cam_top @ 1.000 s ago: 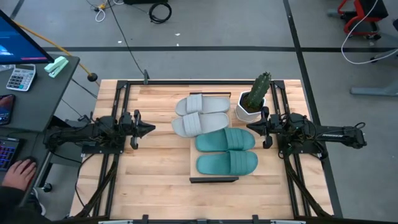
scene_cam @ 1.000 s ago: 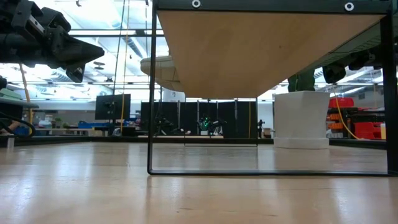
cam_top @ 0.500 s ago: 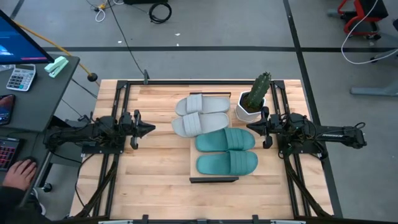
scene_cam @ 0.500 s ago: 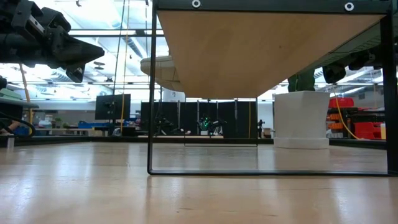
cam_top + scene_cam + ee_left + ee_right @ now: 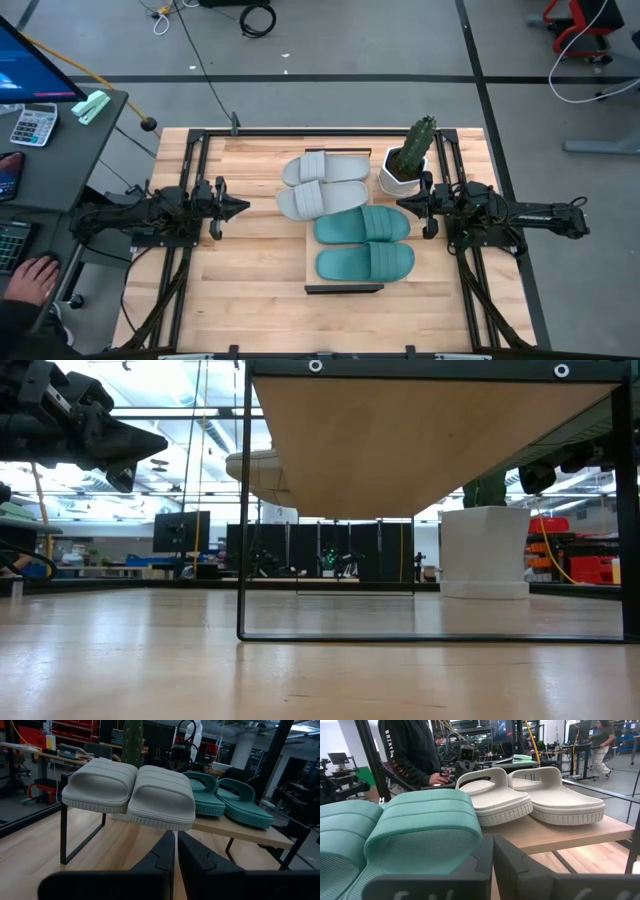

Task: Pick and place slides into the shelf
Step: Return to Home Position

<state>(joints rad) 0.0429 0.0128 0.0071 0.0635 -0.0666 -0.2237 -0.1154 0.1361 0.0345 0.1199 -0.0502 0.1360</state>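
Background sleeve (image 5: 390, 745) reads "BRIXTON" — slides (image 5: 362, 225) top shelf (image 5: 309, 263).

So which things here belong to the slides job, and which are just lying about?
Job: light grey slides, teal slides, shelf beneath them, left gripper and right gripper either side, both shut.
Lying about: potted cactus, calculator on the side desk.

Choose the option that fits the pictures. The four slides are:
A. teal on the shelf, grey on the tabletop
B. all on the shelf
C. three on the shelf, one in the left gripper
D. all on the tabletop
B: the two grey slides and the two teal slides all rest on the shelf, the grey ones overhanging its edge. The left gripper and right gripper are shut on nothing, out to either side.
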